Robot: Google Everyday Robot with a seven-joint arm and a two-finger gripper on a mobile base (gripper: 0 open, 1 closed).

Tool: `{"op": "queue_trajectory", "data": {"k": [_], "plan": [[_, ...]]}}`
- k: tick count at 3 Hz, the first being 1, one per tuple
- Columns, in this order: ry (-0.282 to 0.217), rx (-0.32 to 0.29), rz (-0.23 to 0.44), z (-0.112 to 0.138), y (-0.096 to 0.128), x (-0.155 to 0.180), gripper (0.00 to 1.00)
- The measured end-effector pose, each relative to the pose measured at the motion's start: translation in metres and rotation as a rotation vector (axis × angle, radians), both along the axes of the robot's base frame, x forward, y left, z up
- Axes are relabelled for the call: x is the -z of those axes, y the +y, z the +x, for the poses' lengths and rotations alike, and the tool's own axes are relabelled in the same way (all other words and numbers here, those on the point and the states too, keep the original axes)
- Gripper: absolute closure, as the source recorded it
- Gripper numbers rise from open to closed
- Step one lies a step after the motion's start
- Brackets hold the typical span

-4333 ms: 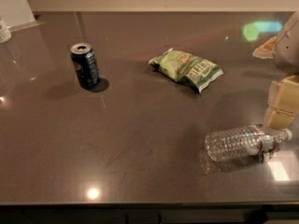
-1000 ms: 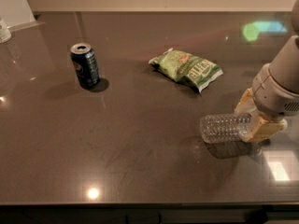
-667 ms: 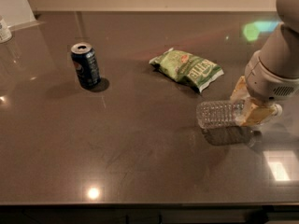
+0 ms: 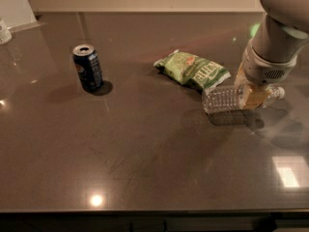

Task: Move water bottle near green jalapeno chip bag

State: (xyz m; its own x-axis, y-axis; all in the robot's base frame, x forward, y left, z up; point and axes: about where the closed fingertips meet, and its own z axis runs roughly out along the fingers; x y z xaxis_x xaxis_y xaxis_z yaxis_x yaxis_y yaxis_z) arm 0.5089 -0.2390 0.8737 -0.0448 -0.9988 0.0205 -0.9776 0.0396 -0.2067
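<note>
The clear ribbed water bottle (image 4: pixel 223 98) lies on its side, lifted just above the dark counter, with its white cap pointing right. My gripper (image 4: pixel 251 94) is shut on the water bottle near its neck, the arm coming down from the upper right. The green jalapeno chip bag (image 4: pixel 191 70) lies flat on the counter just up and left of the bottle's base, almost touching it.
A dark blue soda can (image 4: pixel 88 67) stands upright at the left. A small white object (image 4: pixel 5 31) sits at the far left edge. The dark counter (image 4: pixel 145 163) runs to a front edge near the bottom of the view.
My gripper has closed on the water bottle, lifted it and carried it up and left, from the counter's right front to right beside the chip bag.
</note>
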Motion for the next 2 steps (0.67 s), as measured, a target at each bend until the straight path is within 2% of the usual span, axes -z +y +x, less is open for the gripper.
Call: {"op": "queue_trajectory", "data": {"k": [1,2], "plan": [[-0.026,0.027,0.000,0.024,-0.007,0.002,1.00],[-0.043,0.044,0.014,0.040,-0.009,0.002,0.82]]}}
